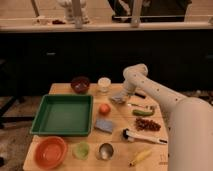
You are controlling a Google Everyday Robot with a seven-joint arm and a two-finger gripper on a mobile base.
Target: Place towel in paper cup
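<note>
Now, gripper (121,96): jaws closed on towel (116,99), near surface (62,90) back edge
paper cup (104,84): beside jaws, toward back-left corner

One camera looks down from high above the near side of the wooden table (62,89), facing the dark cabinets (60,50) beyond. It is close enough that the white arm (167,102) fills the lower right corner, yet it takes in most of the tabletop. The gripper (121,95), fingers closed, sits low at the towel (116,99) – towards the far edge.
</note>
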